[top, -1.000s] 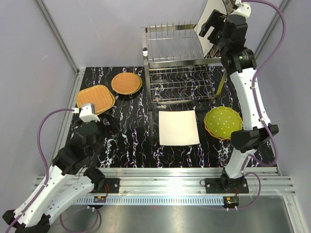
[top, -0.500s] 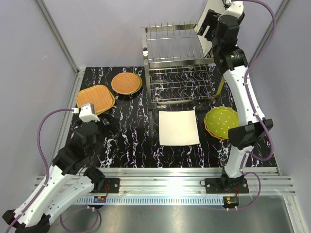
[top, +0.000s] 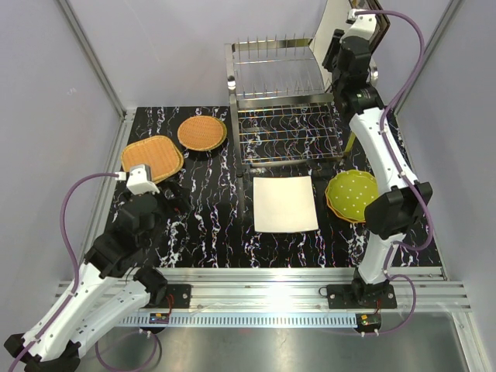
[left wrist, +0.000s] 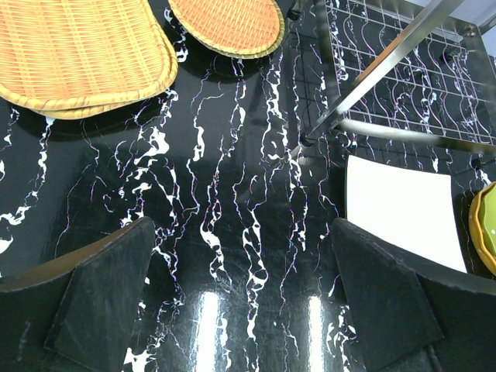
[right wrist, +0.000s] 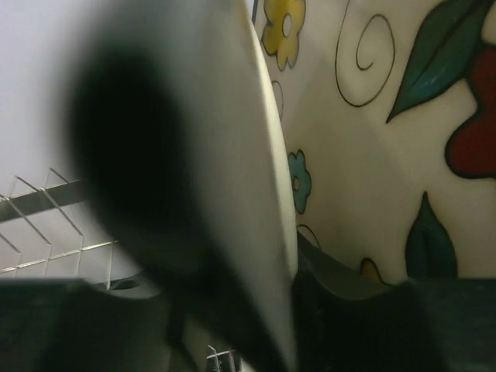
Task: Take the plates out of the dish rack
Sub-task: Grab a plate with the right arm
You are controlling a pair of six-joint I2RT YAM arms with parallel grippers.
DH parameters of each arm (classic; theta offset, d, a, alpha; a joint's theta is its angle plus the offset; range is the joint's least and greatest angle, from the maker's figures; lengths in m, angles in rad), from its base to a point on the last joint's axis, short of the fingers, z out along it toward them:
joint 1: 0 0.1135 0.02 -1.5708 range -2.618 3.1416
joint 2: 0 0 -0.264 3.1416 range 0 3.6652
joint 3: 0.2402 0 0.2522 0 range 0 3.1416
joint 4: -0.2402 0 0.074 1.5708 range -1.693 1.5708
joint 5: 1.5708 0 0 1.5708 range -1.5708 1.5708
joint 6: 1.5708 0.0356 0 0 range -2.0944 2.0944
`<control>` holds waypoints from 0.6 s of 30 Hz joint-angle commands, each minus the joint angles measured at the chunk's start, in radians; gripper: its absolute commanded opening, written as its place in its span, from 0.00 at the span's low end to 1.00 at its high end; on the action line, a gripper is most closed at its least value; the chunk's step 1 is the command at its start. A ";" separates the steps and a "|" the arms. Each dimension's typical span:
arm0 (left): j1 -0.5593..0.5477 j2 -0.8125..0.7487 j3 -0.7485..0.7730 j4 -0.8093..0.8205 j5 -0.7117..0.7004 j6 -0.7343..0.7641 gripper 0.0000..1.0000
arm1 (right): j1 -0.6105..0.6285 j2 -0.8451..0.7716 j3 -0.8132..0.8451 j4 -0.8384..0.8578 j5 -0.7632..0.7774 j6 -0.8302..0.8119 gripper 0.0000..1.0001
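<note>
Flowered plate (top: 335, 19) stands on edge at the right end of the dish rack's (top: 279, 77) top tier, with at least one other plate beside it. The right gripper's (top: 339, 43) jaws straddle its rim, though I can't tell whether they pinch it. Next comes a firm hold and a straight lift clear of the prongs, while the left gripper's (left wrist: 244, 294) jaws hang spread wide over the counter (top: 209, 225).

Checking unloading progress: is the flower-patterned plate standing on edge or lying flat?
Standing on edge: the flower-patterned plate stands upright at the dish rack's right end, with the right gripper straddling its rim.
</note>
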 commanded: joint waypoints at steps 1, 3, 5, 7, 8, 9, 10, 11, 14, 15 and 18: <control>0.003 -0.012 0.026 0.018 -0.031 -0.012 0.99 | -0.010 -0.049 -0.053 0.104 -0.018 -0.029 0.35; 0.003 -0.012 0.033 0.013 -0.031 -0.012 0.99 | -0.011 -0.061 -0.082 0.145 -0.027 -0.034 0.28; 0.003 -0.012 0.038 0.010 -0.029 -0.011 0.99 | -0.011 -0.084 -0.115 0.173 -0.047 -0.053 0.20; 0.004 -0.011 0.043 0.007 -0.028 -0.011 0.99 | -0.013 -0.103 -0.134 0.245 -0.065 -0.070 0.15; 0.004 -0.011 0.044 0.008 -0.026 -0.011 0.99 | -0.011 -0.106 -0.145 0.258 -0.069 -0.072 0.12; 0.003 -0.012 0.046 0.007 -0.025 -0.012 0.99 | -0.013 -0.115 -0.148 0.280 -0.084 -0.111 0.10; 0.003 -0.012 0.047 0.005 -0.023 -0.014 0.99 | -0.014 -0.120 -0.152 0.296 -0.090 -0.119 0.08; 0.003 -0.014 0.049 0.007 -0.022 -0.014 0.99 | -0.014 -0.124 -0.158 0.311 -0.096 -0.129 0.04; 0.003 -0.014 0.053 0.007 -0.016 -0.018 0.99 | -0.014 -0.134 -0.165 0.373 -0.122 -0.167 0.00; 0.003 -0.014 0.056 0.007 -0.014 -0.020 0.99 | -0.014 -0.137 -0.159 0.399 -0.133 -0.185 0.00; 0.003 -0.017 0.062 0.004 -0.008 -0.022 0.99 | -0.016 -0.135 -0.139 0.440 -0.151 -0.210 0.00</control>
